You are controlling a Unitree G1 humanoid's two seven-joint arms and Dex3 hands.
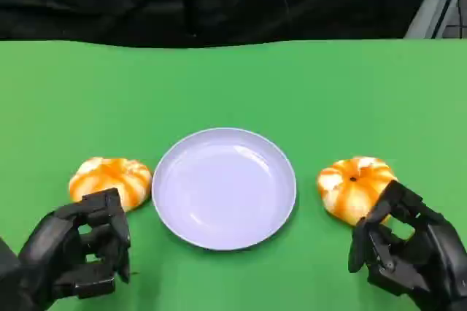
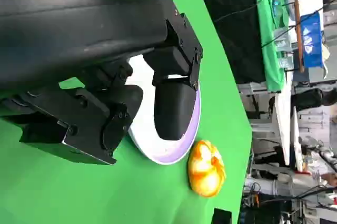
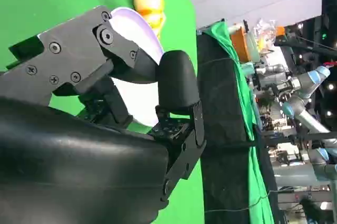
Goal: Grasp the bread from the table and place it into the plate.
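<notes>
a pale lilac plate [image 1: 223, 187] sits in the lower middle of the head view on the green table [image 1: 233, 85], with nothing in it. two orange-and-white glazed breads lie on the table, one on each side of the plate. the left bread [image 1: 111, 180] is at the left of the frame, just beside the plate's rim. the right bread [image 1: 355, 186] is at the right, a little apart from the rim.

the left hand [image 1: 80, 252] is at the lower left of the head view, just below the left bread, its fingers curled loosely with gaps between them and nothing inside. whether it touches the bread cannot be told. the right hand [image 1: 408, 249] is at the lower right, its fingers bent and apart, holding nothing; its upper fingertips overlap the lower right edge of the right bread, though contact is not clear.

in the left wrist view the left hand [image 2: 131, 98] spreads across the upper left and centre, the plate [image 2: 179, 145] shows behind its fingers, and a bread [image 2: 206, 168] lies at the lower centre right beyond the plate. in the right wrist view the right hand [image 3: 131, 92] covers the lower left of the frame, the plate [image 3: 138, 34] peeks out behind it, and a bread [image 3: 149, 4] sits at the top centre.
</notes>
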